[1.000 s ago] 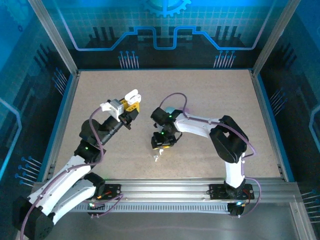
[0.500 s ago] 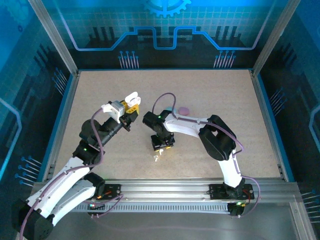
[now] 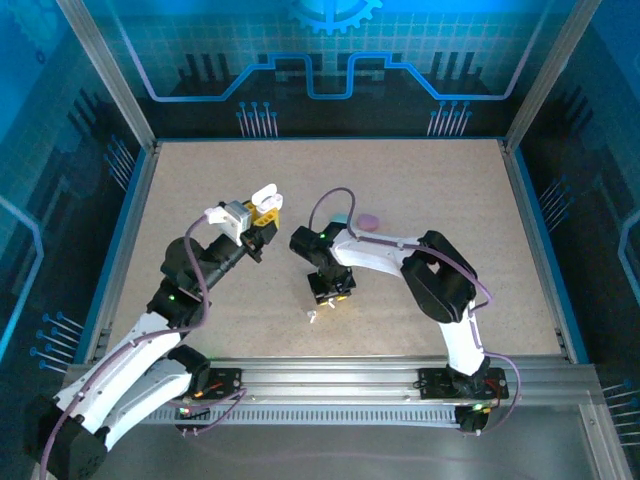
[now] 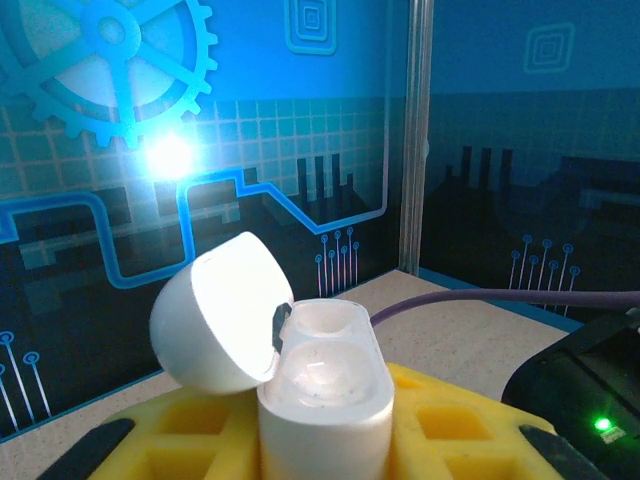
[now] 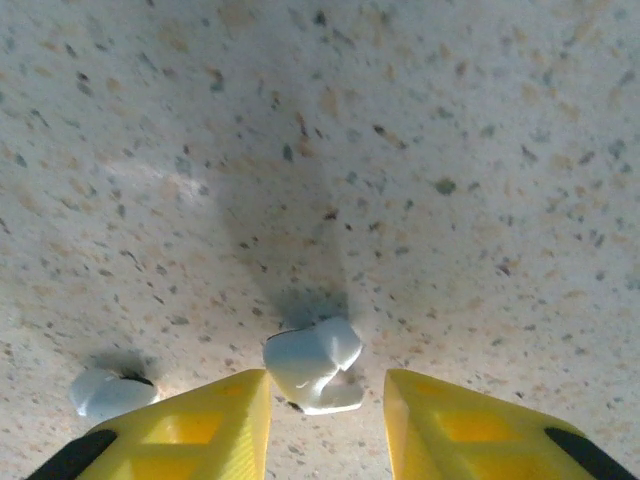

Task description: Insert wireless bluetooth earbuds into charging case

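Right wrist view, lower centre: straddles small white plastic earbud (image 5: 310, 365) on speckled table (image 5: 400, 150) with unclenched right gripper (image 5: 325, 385), not yet gripping. Left of centre in top view: grasps open white rounded plastic charging case (image 3: 265, 192) in left gripper (image 3: 258, 215). Next: pinch squarely, lift gently, carry to case.

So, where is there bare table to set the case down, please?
Bare: the far strip of table along the back wall, and the right side past the right arm. Crowded: the middle, with the left gripper holding the charging case, the right gripper over a white earbud, a pink piece behind.
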Controlling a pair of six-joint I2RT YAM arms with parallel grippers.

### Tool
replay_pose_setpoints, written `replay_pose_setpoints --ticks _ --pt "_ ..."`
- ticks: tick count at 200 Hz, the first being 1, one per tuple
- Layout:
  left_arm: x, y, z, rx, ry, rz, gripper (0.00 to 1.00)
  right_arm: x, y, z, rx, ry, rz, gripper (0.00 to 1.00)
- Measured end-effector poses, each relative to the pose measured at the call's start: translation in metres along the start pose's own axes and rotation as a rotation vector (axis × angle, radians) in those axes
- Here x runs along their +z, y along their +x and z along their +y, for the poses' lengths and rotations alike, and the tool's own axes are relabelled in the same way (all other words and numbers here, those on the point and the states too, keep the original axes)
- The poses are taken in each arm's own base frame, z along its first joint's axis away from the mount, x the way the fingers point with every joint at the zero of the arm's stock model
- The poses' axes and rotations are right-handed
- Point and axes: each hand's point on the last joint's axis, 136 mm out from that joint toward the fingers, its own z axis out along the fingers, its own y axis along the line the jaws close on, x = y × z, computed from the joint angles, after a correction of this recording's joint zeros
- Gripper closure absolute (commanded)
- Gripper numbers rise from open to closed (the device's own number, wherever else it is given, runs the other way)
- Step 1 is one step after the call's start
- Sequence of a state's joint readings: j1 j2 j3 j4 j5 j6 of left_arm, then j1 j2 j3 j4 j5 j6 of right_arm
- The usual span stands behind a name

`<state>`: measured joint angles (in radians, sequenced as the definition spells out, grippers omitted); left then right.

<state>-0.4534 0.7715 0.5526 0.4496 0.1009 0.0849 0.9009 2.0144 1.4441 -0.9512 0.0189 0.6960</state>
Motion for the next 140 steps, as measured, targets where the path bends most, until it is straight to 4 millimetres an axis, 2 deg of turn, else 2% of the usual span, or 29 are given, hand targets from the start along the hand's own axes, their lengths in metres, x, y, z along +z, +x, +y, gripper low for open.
replay_pose_setpoints --ticks 89,123,140 --pt "0.003 0.006 0.001 -0.009 0.0 0.016 0.71 -0.001 -0.008 0.001 -0.039 -0.05 -0.024 0.7" --pt "0.004 0.007 0.001 -0.01 0.0 0.018 0.71 0.003 -0.007 -0.003 -0.05 -0.048 -0.018 0.64" --pt "0.005 0.01 0.001 -0.012 0.0 0.027 0.71 0.003 -0.007 -0.003 -0.067 -0.048 -0.017 0.65"
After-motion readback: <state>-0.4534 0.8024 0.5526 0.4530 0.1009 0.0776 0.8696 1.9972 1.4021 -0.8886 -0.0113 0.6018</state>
